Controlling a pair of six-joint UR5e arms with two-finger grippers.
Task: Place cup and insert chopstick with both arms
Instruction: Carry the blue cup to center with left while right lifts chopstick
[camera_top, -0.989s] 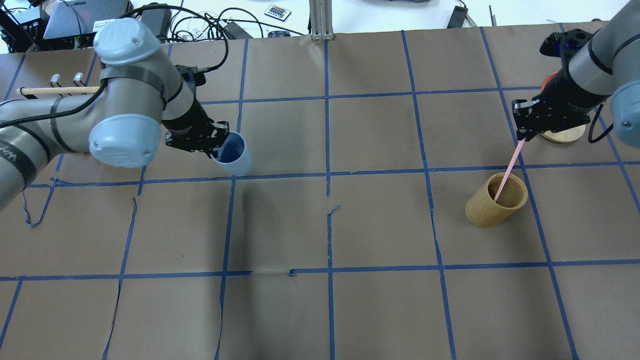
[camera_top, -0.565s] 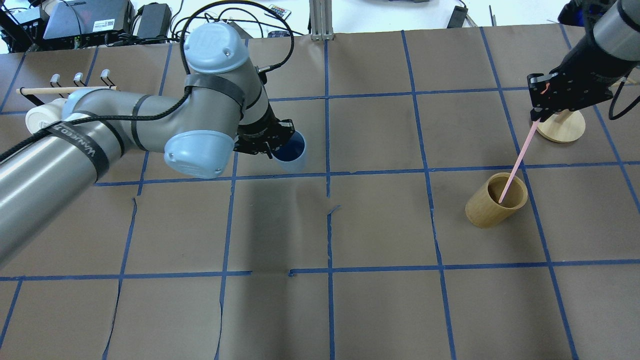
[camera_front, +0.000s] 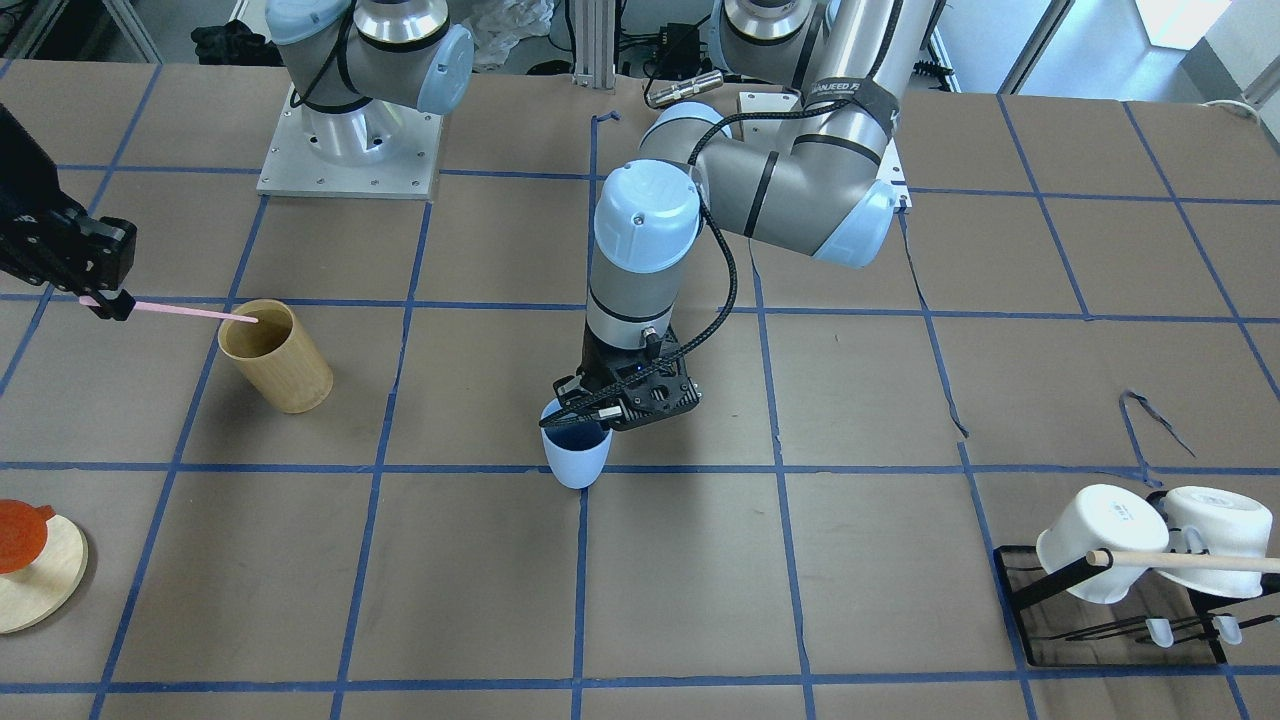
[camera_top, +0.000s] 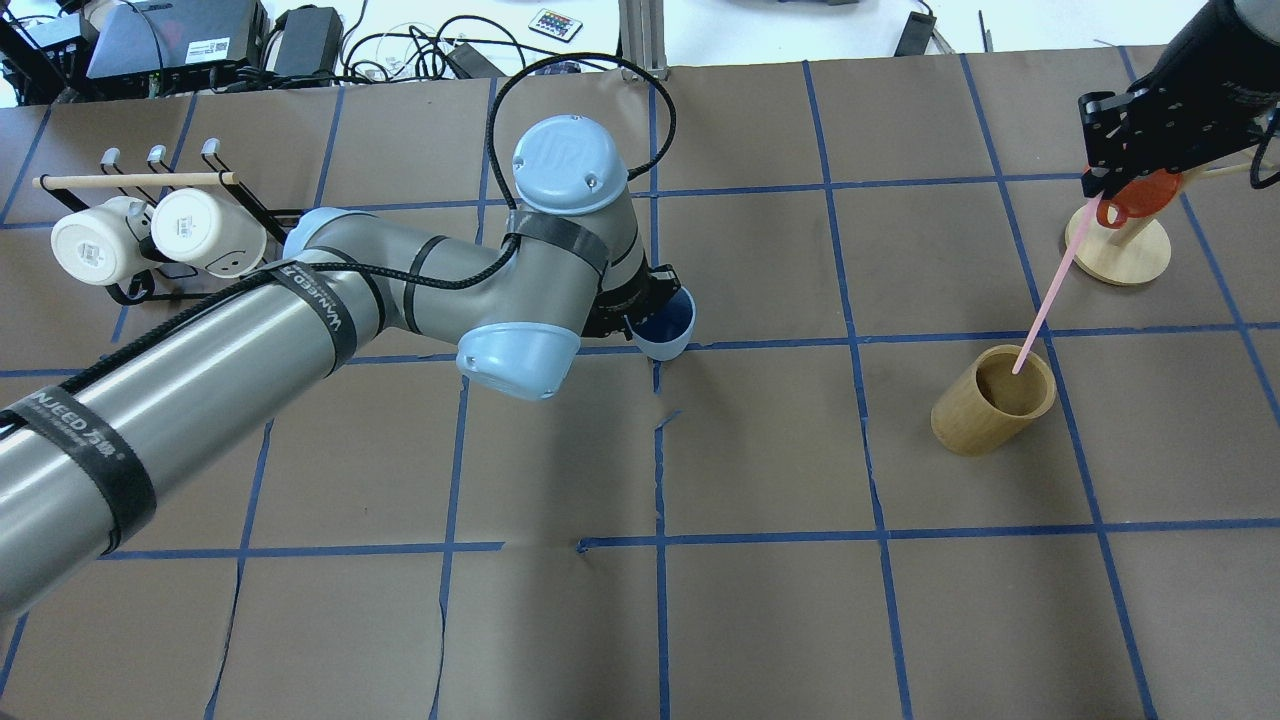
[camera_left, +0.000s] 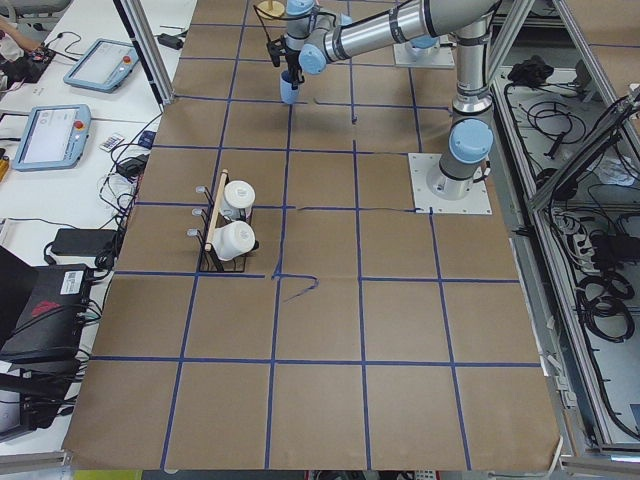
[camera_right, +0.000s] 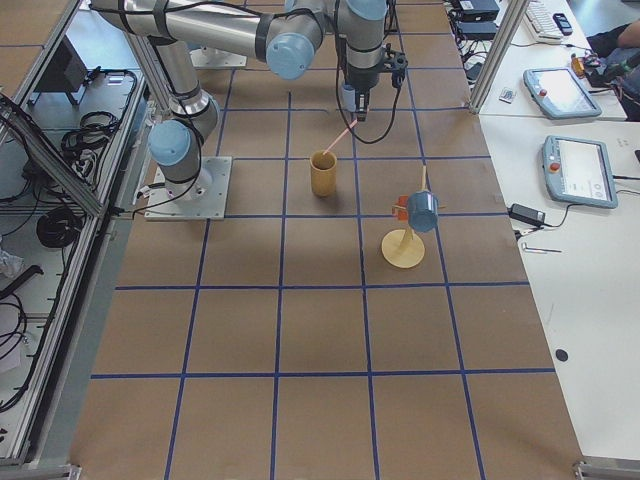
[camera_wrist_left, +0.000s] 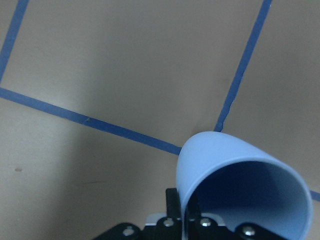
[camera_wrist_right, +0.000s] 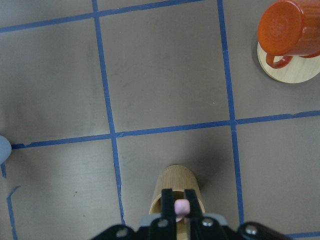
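Note:
My left gripper (camera_top: 640, 306) is shut on the rim of the light-blue cup (camera_top: 667, 326) and holds it upright, low over the table's middle. It also shows in the front view (camera_front: 592, 412) with the cup (camera_front: 577, 458), and the wrist view shows the cup (camera_wrist_left: 235, 170) close up. My right gripper (camera_top: 1100, 186) is shut on the top of the pink chopstick (camera_top: 1045, 290). The stick slants down, and its lower tip is at the mouth of the tan bamboo cup (camera_top: 985, 415). The right wrist view shows the chopstick's end (camera_wrist_right: 181, 206) between the fingers.
A black rack with two white mugs (camera_top: 150, 232) and a wooden rod stands at the far left. A round wooden stand with an orange mug (camera_top: 1125, 200) sits ahead of my right gripper. Blue tape lines grid the brown table.
My left arm has carried the blue cup right, from the left half to the table's middle. My right gripper has risen and drawn back, lifting the chopstick up to the bamboo cup's mouth.

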